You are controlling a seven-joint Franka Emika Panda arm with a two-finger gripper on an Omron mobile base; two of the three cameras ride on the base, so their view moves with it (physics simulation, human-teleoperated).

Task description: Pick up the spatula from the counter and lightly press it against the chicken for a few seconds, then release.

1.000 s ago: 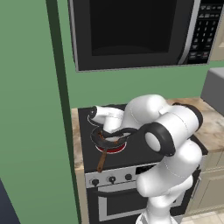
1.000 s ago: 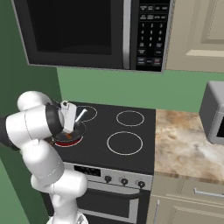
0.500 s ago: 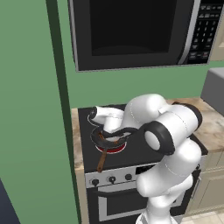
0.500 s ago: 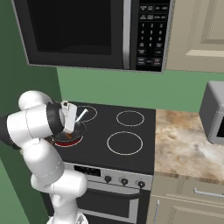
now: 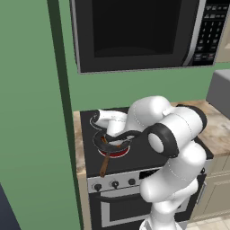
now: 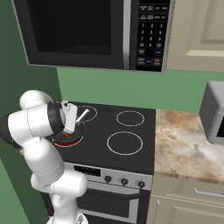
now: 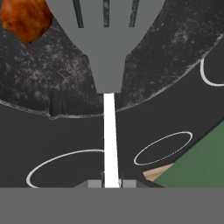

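Gripper [image 7: 109, 183] clamped tight on the spatula [image 7: 107, 83] handle, blade out over the skillet [image 7: 52, 83], chicken [image 7: 26, 17] just beside one blade corner; skillet rim rings it, green wall [image 5: 36, 112] hugs the stove [image 6: 131, 140] side

change: slight | hand [image 7: 111, 183], spatula [image 7: 107, 43] moved slightly (pan [image 7: 52, 83] and chicken [image 7: 26, 19] unmoved)
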